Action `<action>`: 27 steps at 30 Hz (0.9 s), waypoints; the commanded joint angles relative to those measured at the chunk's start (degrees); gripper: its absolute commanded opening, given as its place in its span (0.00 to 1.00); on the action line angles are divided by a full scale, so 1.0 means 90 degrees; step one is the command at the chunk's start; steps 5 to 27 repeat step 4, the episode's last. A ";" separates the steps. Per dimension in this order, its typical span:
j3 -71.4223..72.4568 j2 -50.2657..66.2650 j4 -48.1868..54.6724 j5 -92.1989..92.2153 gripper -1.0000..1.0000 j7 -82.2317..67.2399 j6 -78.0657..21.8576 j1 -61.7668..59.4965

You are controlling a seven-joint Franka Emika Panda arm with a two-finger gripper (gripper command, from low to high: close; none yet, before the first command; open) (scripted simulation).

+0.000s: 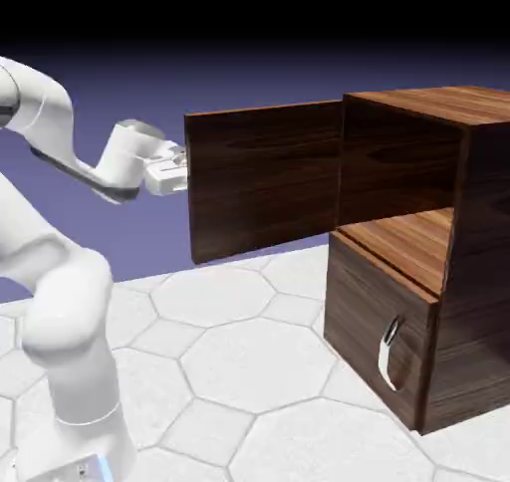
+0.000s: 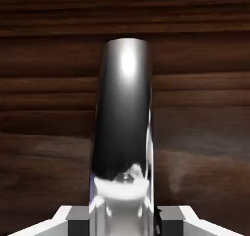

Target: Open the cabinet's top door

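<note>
The dark wood-grain cabinet (image 1: 468,221) stands at the exterior view's right. Its top door (image 1: 264,176) is drawn far out toward the left, leaving an open cavity in the upper half. My gripper (image 1: 179,168) sits at the door's outer face, its fingers hidden behind that edge. In the hand view the top door's silver handle (image 2: 122,113) runs upright against the wood panel (image 2: 205,108) and fills the gap between my fingertips. My gripper (image 2: 122,219) is shut on that handle.
The lower panel (image 1: 374,311) is closed, and its curved silver handle (image 1: 390,356) faces left. A white hexagon-tiled floor lies below the pulled-out door. My arm's white links (image 1: 70,311) rise at the lower left.
</note>
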 commanded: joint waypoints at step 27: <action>0.0841 0.0064 0.0568 0.0249 0.00 0.0023 -0.0421 -0.0922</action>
